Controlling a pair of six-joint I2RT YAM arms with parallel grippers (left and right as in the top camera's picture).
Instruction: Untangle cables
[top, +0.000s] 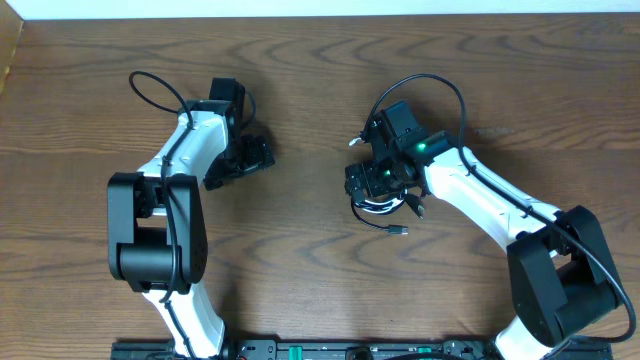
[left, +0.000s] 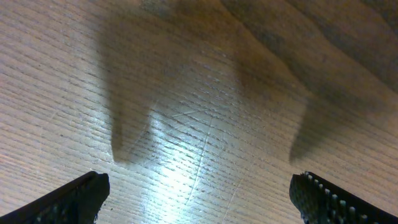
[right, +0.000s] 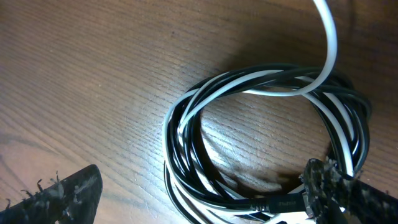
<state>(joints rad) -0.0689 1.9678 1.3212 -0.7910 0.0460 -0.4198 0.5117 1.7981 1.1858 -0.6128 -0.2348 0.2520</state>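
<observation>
Cables (top: 385, 208) are found as one tight coil of black and white strands on the table (top: 300, 80), right of centre in the overhead view and directly beneath the right gripper (top: 375, 182). In the right wrist view the coil (right: 267, 155) is seen to fill the centre and right of the frame, with the right gripper (right: 199, 180) spread wide and nothing clamped between its jaws. One finger is placed over the strands at the lower right of the ring, and the other is set well clear at the lower left; whether the first finger is touching the strands cannot be told. No long axis is offered by the ring itself, which is nearly round. A white cord (right: 329, 43) is led out of the ring toward the upper right of the wrist frame, and in the overhead view a black tail ending in a plug (top: 398, 231) is laid out toward the lower right of the coil. The left gripper (top: 245, 155) is likewise released and empty, over bare wood, well apart from the coil and to its left. The right arm is therefore judged the nearer, and a small shift toward the bundled strands is judged necessary before a closure.
</observation>
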